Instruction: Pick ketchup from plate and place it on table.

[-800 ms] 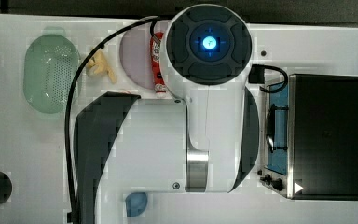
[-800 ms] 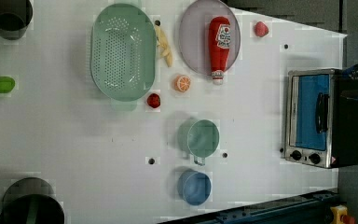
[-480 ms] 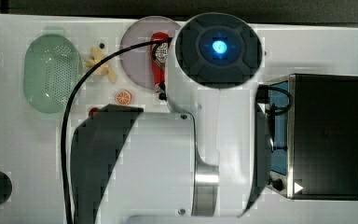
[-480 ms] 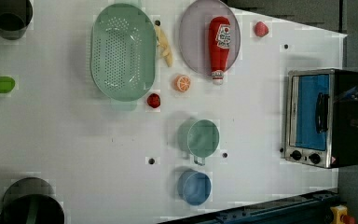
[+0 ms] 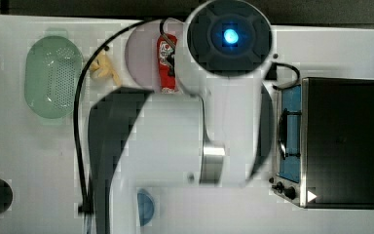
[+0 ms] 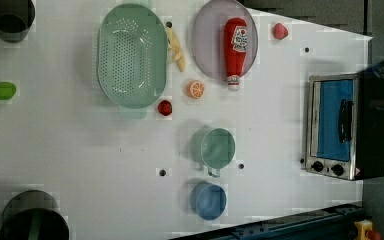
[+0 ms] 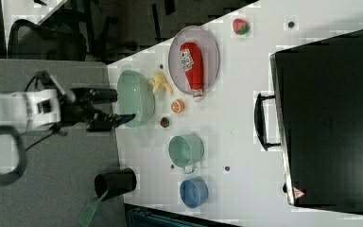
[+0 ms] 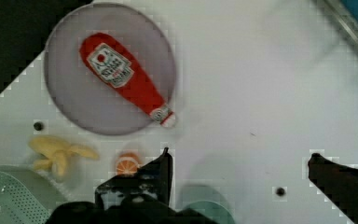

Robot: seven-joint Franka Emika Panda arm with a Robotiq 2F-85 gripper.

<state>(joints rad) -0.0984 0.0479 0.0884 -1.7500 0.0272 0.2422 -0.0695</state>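
Ketchup (image 8: 125,79) untouched: gripper (image 8: 237,163) spread wide, empty, well above table (image 8: 261,70). Lies flat on plate (image 8: 74,107), long axis across it, cap past rim toward orange slice (image 8: 127,164). Bare white table beyond cap; toaster oven (image 6: 347,127) well apart.

Robotics lab, staged as a pretend kitchen: large white tabletop with small dark holes (image 6: 280,125), toy-like red ketchup bottle (image 6: 235,47), boxy silver toaster oven (image 6: 337,127), black office chair (image 7: 47,40) on grey carpeted floor (image 7: 52,189).
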